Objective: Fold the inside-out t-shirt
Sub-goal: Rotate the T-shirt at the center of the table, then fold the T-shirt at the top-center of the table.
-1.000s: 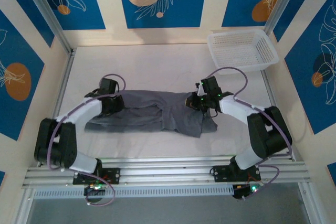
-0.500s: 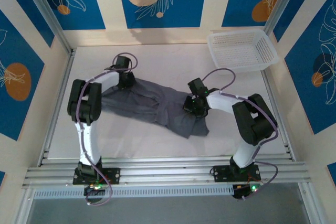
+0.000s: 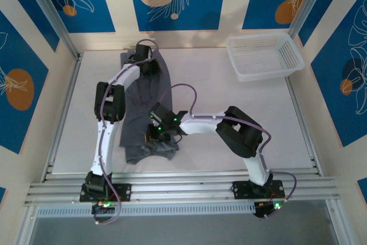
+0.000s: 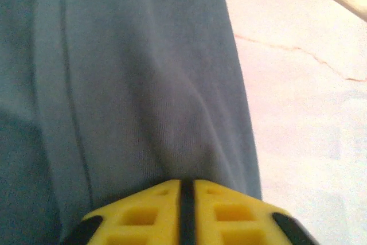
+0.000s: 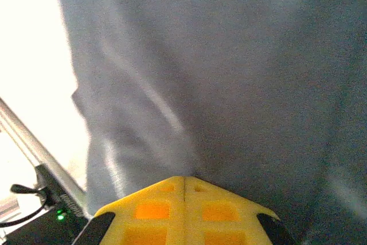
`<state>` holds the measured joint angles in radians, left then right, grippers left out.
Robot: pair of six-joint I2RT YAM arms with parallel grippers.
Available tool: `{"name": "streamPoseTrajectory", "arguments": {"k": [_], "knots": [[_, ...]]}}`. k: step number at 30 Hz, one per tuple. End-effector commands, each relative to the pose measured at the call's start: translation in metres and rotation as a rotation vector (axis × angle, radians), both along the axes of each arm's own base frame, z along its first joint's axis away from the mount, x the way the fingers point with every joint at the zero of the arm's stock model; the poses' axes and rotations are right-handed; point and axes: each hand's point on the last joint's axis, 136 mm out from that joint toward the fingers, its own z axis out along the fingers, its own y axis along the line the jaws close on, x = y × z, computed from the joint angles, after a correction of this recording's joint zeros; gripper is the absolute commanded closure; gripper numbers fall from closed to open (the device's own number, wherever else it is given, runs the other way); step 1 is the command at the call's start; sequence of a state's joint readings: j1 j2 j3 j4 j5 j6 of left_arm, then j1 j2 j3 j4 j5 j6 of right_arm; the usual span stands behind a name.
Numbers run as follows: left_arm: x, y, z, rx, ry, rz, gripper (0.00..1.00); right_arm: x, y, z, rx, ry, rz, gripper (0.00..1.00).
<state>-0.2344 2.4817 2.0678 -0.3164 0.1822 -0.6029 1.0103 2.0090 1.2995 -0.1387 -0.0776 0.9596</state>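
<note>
The dark grey t-shirt (image 3: 139, 107) lies stretched lengthways on the left half of the table, from the far edge towards the near rail. My left gripper (image 3: 150, 67) sits at the shirt's far end, its yellow fingers (image 4: 155, 210) slightly apart with grey cloth (image 4: 143, 84) running out from their tips. My right gripper (image 3: 156, 136) reaches across to the shirt's near end, and its yellow fingers (image 5: 166, 205) are shut on the cloth (image 5: 229, 73).
A white mesh basket (image 3: 264, 55) stands at the back right corner. The white table surface (image 3: 241, 96) stretches between shirt and basket. Aluminium rails (image 3: 183, 185) run along the near edge, and a frame post stands at each back corner.
Both grippers swung the shirt from lying crosswise to lying lengthways on the left. The left gripper moved to the far edge, and the right gripper moved left and nearer.
</note>
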Motion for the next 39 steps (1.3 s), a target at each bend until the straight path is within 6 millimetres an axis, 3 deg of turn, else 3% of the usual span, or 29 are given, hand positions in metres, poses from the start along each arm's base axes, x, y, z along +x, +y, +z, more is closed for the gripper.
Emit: {"name": "streamPoseTrajectory", "arguments": {"k": [1,4,7,11,16,22,23,27,28,30,34,37,39], "knots": [[-0.035,0.004,0.122,-0.013,-0.189,-0.060,0.66,0.018,-0.024,0.047,0.024,-0.159,-0.062,0.93],[-0.100,0.025,0.154,-0.030,-0.219,-0.036,0.54,0.027,-0.070,0.055,0.019,-0.242,-0.138,0.81],[-0.175,0.051,0.151,-0.002,-0.159,0.006,0.50,0.031,-0.111,0.039,-0.010,-0.240,-0.128,0.67],[-0.264,0.078,0.122,0.024,-0.094,0.048,0.49,0.014,-0.118,0.027,0.020,-0.121,-0.003,0.56],[-0.334,0.109,0.089,0.088,-0.033,0.122,0.47,-0.002,-0.110,0.001,0.012,-0.007,0.049,0.50],[-0.368,0.131,0.064,0.116,0.000,0.221,0.37,-0.022,-0.075,-0.014,0.026,0.041,0.135,0.50],[-0.371,0.132,0.061,0.115,0.010,0.229,0.36,-0.023,-0.071,-0.015,0.024,0.040,0.146,0.55],[-0.388,0.131,0.042,0.084,0.104,0.251,0.35,-0.013,-0.077,-0.001,0.031,-0.008,0.080,0.93],[-0.394,0.131,0.035,0.079,0.144,0.263,0.35,-0.009,-0.085,0.007,0.043,-0.036,0.045,0.99],[-0.407,0.131,0.018,0.071,0.234,0.285,0.35,0.001,-0.102,0.020,0.072,-0.078,-0.034,1.00],[-0.416,0.112,-0.008,0.008,0.328,0.209,0.37,0.006,-0.125,0.034,0.130,-0.089,-0.090,1.00],[-0.403,0.069,-0.002,-0.193,0.285,0.063,0.42,0.000,-0.119,0.034,0.138,-0.091,-0.056,1.00],[-0.399,0.051,0.003,-0.247,0.286,-0.008,0.41,-0.005,-0.111,0.032,0.148,-0.079,-0.028,1.00]]}}
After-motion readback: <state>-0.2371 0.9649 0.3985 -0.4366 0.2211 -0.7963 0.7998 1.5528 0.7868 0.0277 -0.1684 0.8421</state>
